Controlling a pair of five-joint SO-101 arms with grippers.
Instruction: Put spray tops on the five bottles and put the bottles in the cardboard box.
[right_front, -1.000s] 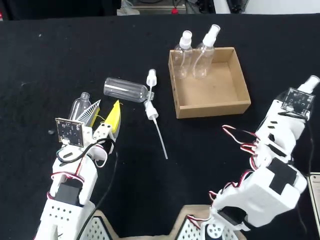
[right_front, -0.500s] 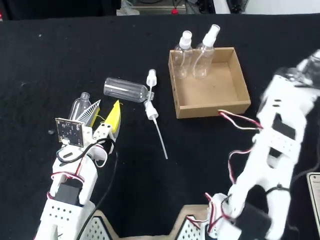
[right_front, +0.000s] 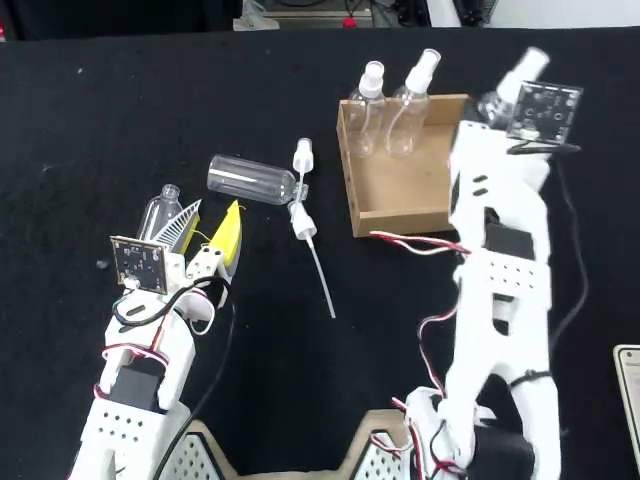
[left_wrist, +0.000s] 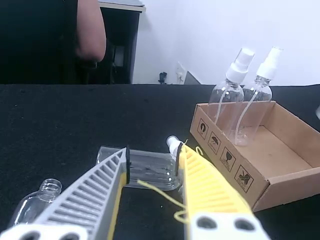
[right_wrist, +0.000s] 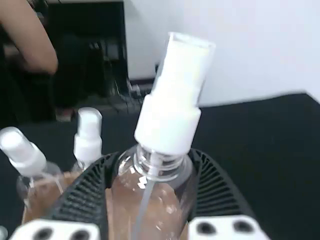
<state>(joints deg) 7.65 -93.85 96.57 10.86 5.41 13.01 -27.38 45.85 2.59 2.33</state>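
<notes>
My right gripper (right_front: 503, 98) is shut on a clear bottle (right_wrist: 155, 200) fitted with a white spray top (right_wrist: 174, 102), and holds it upright above the right side of the cardboard box (right_front: 400, 218). Two capped bottles (right_front: 365, 112) (right_front: 410, 105) stand at the box's far wall. My left gripper (right_front: 208, 222) sits open at the lower left, its grey finger (left_wrist: 95, 192) and yellow finger (left_wrist: 207, 187) pointing at a capless bottle (right_front: 250, 180) lying on its side. A second capless bottle (right_front: 158, 212) lies beside the grey finger. Two loose spray tops (right_front: 303, 160) (right_front: 300, 220) lie between the lying bottle and the box.
The black table (right_front: 120, 100) is bare at the far left and in front of the box. The long dip tube (right_front: 322, 275) of one spray top trails toward the front. A white card (right_front: 630, 385) lies at the right edge. The right arm's body covers the box's right wall.
The right arm has swung up and left from the table's right side, carrying the capped bottle over the box. The left arm and the loose items have not moved.
</notes>
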